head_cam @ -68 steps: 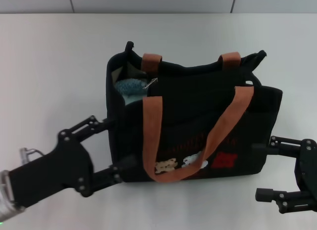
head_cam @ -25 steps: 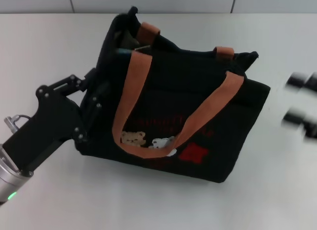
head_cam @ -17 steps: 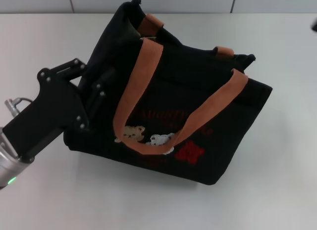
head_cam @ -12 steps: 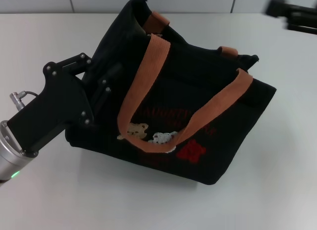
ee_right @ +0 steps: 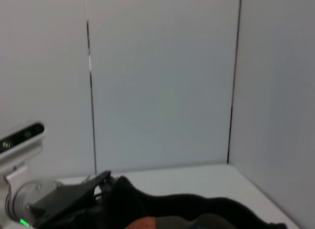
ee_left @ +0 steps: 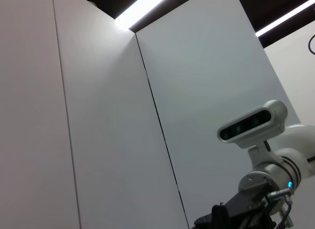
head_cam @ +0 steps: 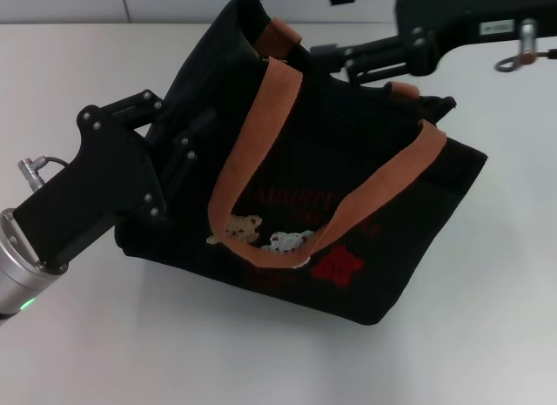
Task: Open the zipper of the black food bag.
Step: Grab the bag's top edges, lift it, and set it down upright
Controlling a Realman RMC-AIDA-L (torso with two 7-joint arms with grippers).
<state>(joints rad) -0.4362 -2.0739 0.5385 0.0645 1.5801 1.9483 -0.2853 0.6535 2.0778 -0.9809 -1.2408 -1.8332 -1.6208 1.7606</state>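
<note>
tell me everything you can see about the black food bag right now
The black food bag is a boxy tote of dark fabric with two orange-brown webbing handles, cream bear patches and red print on its front. It sits skewed on the white table, its left end lifted. The left claw is at that left end, fingers against the fabric. The right claw reaches in over the top rim near the far handle. The zipper pull is not visible.

Head camera looks steeply down, close on black food bag (head_cam: 305,178). Left wrist camera faces upward at wall panels. Right wrist camera looks level across bag rim; shares bag with head view.
</note>
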